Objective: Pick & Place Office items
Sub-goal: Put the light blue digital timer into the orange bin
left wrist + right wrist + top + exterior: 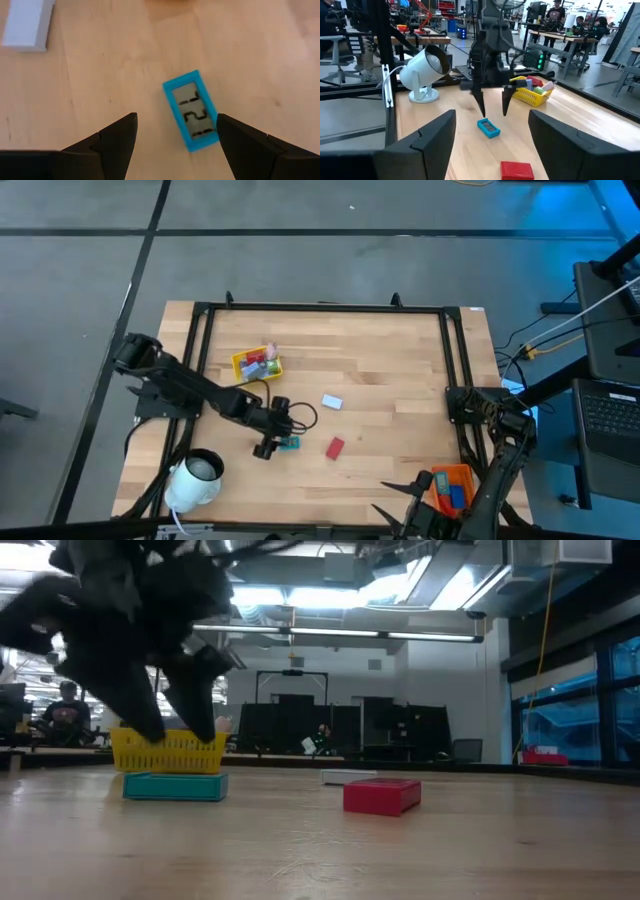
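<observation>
In the high view, the left end effector (272, 442) hangs at lower centre-left of the frame, jaws spread and holding nothing. The teal item (290, 443) lies flat on the worktop (400, 380) just right of it, below the fingertips and free of them. Farther right lie a red item (335, 447) and, above, a light blue item (332, 402). The right end effector (490, 145), at the lower right, is released too, its 2 fingers apart.
</observation>
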Motion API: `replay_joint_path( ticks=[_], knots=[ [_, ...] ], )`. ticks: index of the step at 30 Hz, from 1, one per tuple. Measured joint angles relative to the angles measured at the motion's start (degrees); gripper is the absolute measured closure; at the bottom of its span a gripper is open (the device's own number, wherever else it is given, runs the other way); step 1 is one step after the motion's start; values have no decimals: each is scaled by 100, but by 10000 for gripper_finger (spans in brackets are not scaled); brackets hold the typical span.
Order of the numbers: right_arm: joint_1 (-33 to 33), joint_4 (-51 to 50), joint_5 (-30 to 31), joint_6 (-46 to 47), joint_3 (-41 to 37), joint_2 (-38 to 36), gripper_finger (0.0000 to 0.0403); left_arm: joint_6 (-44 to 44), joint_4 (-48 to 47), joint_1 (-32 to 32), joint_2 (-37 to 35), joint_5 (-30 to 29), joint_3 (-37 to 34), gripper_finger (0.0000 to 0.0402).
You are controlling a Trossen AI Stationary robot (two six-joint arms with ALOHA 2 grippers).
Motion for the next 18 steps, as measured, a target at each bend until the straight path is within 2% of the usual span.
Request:
replay_joint_path(
  ticks=[7,18],
  knots=[
    [-42,192,-45,-45,0,0,147,0,357,-50,537,168,1,132],
    [-79,257,-60,-115,0,-1,146,-13,556,-255,682,251,9,132]
  ],
)
